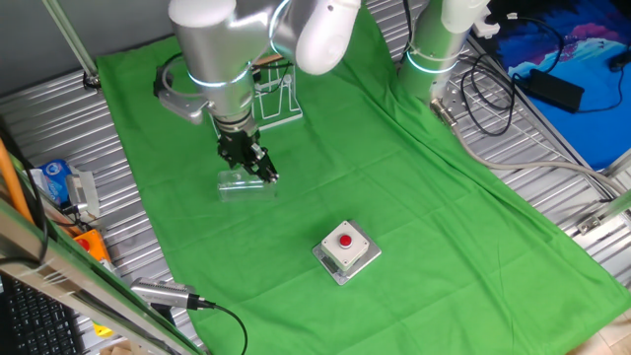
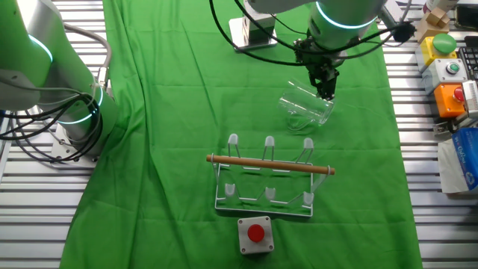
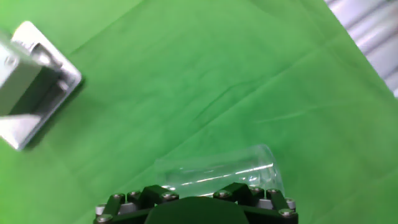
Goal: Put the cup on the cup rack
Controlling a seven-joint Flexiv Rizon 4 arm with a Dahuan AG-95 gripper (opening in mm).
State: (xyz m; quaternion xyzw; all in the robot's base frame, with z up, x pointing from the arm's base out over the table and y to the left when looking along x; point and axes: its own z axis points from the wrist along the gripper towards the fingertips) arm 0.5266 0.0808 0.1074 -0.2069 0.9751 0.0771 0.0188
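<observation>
The small clear colourless drinking glass point(image 2: 305, 109) lies on its side on the green cloth point(image 2: 172, 112) covering the tabletop point(image 2: 45, 217), well apart from the white wire cup rack with upright loops and a light wooden dowel across its top point(image 2: 269, 175). In the other fixed view the glass sits at roughly 1 o'clock from the rack, with bare cloth between them. The black two-finger gripper point(image 2: 326, 88) of the silver arm is above the glass; in one fixed view the gripper point(image 1: 258, 168) meets the upper edge of the glass point(image 1: 244, 183). Whether the jaws are clamped on the wall, merely placed around it or still clear of it cannot be told. In the hand view the glass point(image 3: 217, 171) lies crosswise directly beyond the dark gripper body point(image 3: 196, 206), and the fingertips themselves are out of sight. A grey box with a red button point(image 2: 255, 234) stands just beside the rack base, at 6 o'clock from it. The rack holds nothing.
</observation>
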